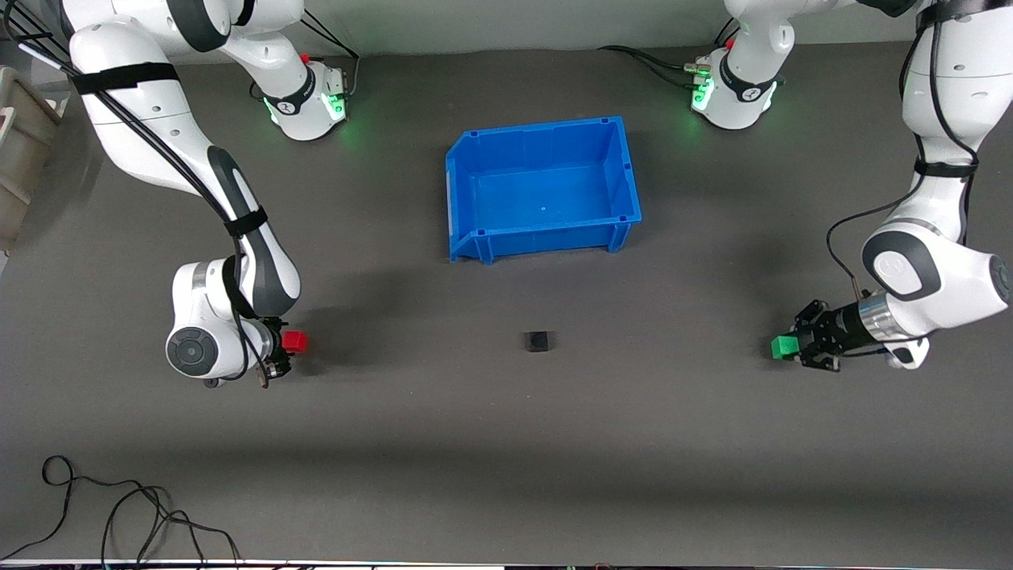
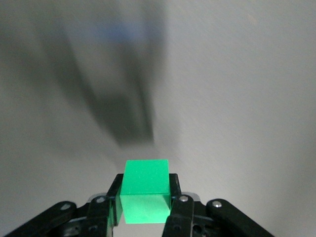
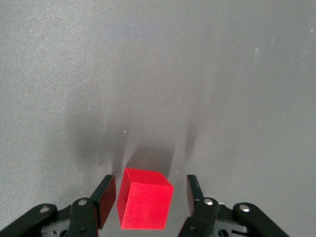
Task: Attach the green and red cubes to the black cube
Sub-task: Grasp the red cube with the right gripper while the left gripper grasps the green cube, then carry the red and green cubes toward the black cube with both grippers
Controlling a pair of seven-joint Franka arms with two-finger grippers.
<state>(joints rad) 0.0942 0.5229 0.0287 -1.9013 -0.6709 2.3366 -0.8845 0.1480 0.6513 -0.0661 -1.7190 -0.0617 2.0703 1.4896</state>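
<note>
The black cube (image 1: 537,341) sits alone on the grey mat, nearer to the front camera than the blue bin. My left gripper (image 1: 794,348) is at the left arm's end of the table, shut on the green cube (image 1: 783,346). In the left wrist view the green cube (image 2: 144,174) is squeezed between both fingers of the left gripper (image 2: 145,190). My right gripper (image 1: 289,350) is at the right arm's end, open around the red cube (image 1: 295,341). In the right wrist view the red cube (image 3: 145,205) rests on the mat, turned a little, between the spread fingers of the right gripper (image 3: 150,186), with a gap on each side.
An empty blue bin (image 1: 617,178) stands mid-table near the robots' bases. A black cable (image 1: 119,507) lies loose near the front edge at the right arm's end. A beige container (image 1: 20,150) stands off the mat beside the right arm.
</note>
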